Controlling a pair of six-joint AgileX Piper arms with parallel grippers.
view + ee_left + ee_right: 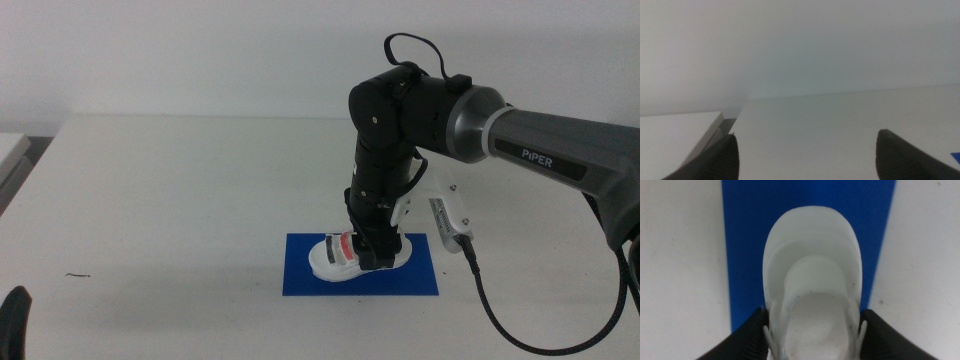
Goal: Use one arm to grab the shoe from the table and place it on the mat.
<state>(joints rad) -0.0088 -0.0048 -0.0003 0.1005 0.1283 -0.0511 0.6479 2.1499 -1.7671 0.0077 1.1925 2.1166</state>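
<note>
The white shoe (335, 256) with dark and red straps sits on the blue mat (300, 277) at the middle of the white table (180, 200). The arm marked "PiPER" reaches in from the right and its right gripper (372, 254) points down over the shoe. In the right wrist view the shoe (812, 270) lies over the mat (745, 240), and the right gripper (812, 340) has one jaw against each side of the shoe. My left gripper (807, 160) is open and empty, high above the table's near left corner (12, 320).
A cable (500, 310) trails from the right arm's wrist camera down over the table to the right of the mat. A lower white surface (12, 150) borders the table's far left edge.
</note>
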